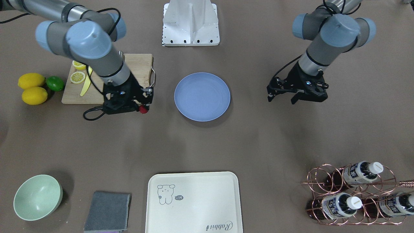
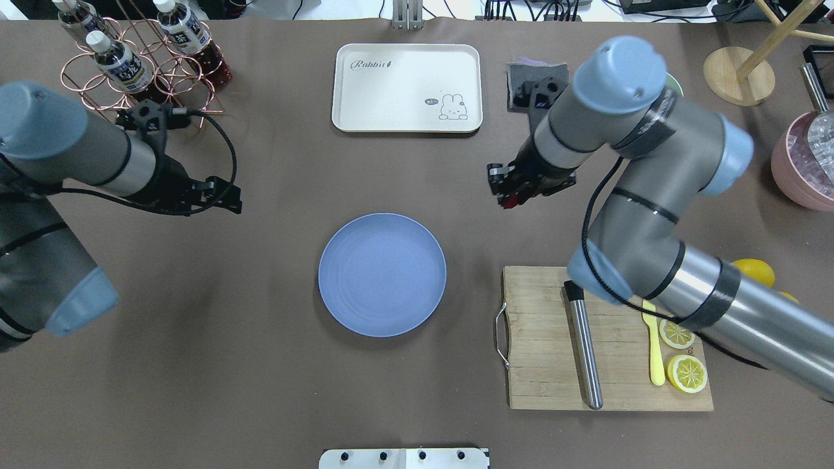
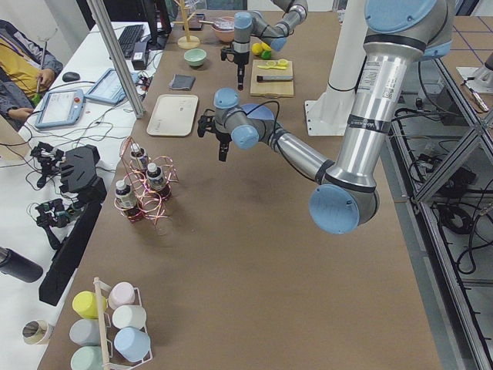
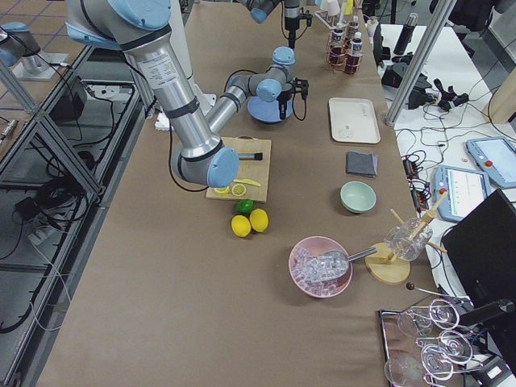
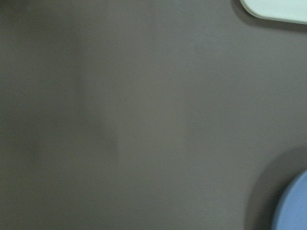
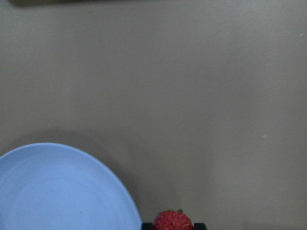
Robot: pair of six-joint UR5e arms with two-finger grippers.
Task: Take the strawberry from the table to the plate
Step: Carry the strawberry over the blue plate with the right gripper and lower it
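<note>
On the left of the overhead view the left claw (image 2: pixel 225 197) hangs over bare counter (image 2: pixel 260 391), its fingers spread and holding nothing, well apart from the task's things. In the middle lies the blue plate (image 2: pixel 382 275), flat and with nothing on it. Right of the plate and farther from the robot, the right claw (image 2: pixel 507 195) is pinching the strawberry (image 2: pixel 507 201) between its fingertips. The berry looks to be lifted clear of the counter, though the height is hard to judge. In the right wrist view the strawberry (image 6: pixel 172 221) sits at the bottom edge with the plate's rim just beside it to the left, so the berry is not yet over the plate. The step in hand appears to be the carry. To do it well, the right claw should hold its pinch and travel left and toward the robot until the berry is over the plate's middle rather than its rim. It should then lower close to the surface before parting, since a round berry dropped from height is likely to roll off. Farther right, the wooden cutting board (image 2: pixel 541 339) lies outside that path.
</note>
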